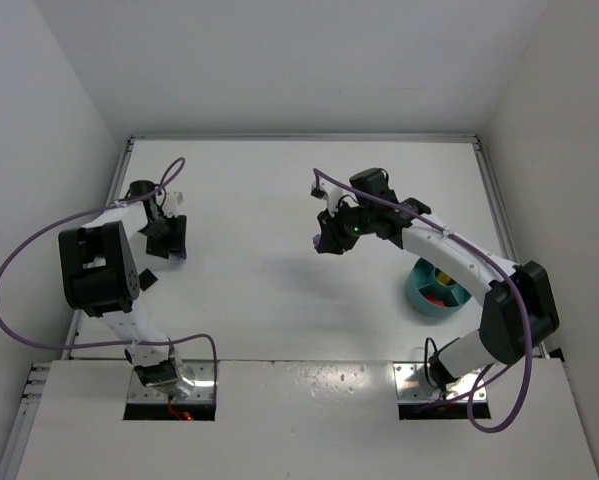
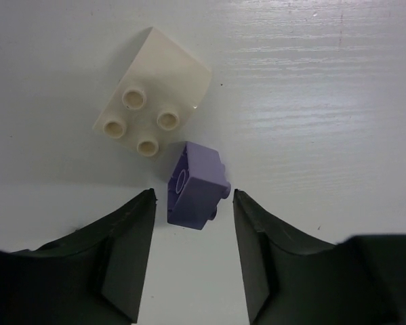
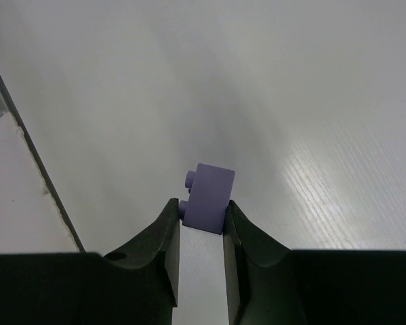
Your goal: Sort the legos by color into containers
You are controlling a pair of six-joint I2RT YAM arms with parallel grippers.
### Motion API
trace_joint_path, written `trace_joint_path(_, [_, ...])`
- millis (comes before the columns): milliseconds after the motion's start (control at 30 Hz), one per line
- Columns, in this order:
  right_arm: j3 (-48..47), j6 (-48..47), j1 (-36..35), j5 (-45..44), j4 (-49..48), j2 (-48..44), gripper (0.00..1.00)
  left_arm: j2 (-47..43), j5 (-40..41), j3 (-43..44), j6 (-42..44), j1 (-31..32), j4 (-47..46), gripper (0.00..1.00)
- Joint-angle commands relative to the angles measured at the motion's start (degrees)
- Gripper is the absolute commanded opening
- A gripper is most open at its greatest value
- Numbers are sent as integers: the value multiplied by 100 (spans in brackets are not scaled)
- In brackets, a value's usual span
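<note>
A lavender brick (image 2: 197, 186) lies on the table (image 2: 325, 101), far across from the teal bowl (image 1: 415, 288) and just beside a cream-white brick (image 2: 155, 95). It sits ungripped between the left gripper's (image 2: 194, 200) parted jaws. Nearer the bowl, the right gripper (image 3: 201, 213) is clamped on a second lavender brick (image 3: 213, 189).

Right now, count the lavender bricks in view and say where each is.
2. One lavender brick is clamped in the right gripper; the other lies loose within the open left gripper, beside a cream brick. The bowl may hide more.
</note>
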State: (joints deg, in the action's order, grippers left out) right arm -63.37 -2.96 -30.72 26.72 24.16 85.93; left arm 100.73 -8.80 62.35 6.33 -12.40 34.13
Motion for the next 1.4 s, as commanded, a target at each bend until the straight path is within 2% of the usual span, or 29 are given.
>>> trace_joint_path(0, [-246,32,31,140,-78,-68,3,-36,-87,102,-114,45,-56,53])
trace_joint_path(67, [-246,32,84,140,-78,-68,3,-36,-149,102,-114,45,-56,48])
trace_joint_path(200, [-246,32,84,88,-26,-120,3,-211,-210,102,-53,45,23,32])
trace_joint_path(333, [-246,146,268,-158,211,-252,2,-492,-272,49,228,45,295,23])
trace_joint_path(467, [-359,-159,786,-229,1377,-252,2,-1237,-727,-178,693,45,567,17])
trace_joint_path(533, [-413,-318,1188,-307,1722,-252,2,-1432,-1158,-179,869,98,700,15])
trace_joint_path(667, [-1192,-993,1963,-239,3063,-252,0,-1626,-1800,163,1318,466,1244,12])
trace_joint_path(867, [-2196,-1856,3159,-360,4350,-375,0,-1679,-2214,770,1477,1468,1614,11])
trace_joint_path(933, [-2424,-2364,3562,-509,5069,-436,0,-1531,-2389,980,1415,1950,1667,10])
trace_joint_path(967, [-2425,-2367,3695,-562,5072,-437,0,-1530,-2459,1042,1415,1952,1667,10])
trace_joint_path(1100, [-2172,-2937,4319,-1010,5634,-691,0,-1311,-2697,1271,1222,2609,1667,10])
trace_joint_path(1200, [-1820,-3157,4820,-1589,5634,-911,0,-1231,-2750,1420,1073,3014,1449,10])
trace_joint_path(1367, [-1127,-3710,5444,-1994,5634,-1236,0,-1029,-2864,1421,879,3481,1141,10])
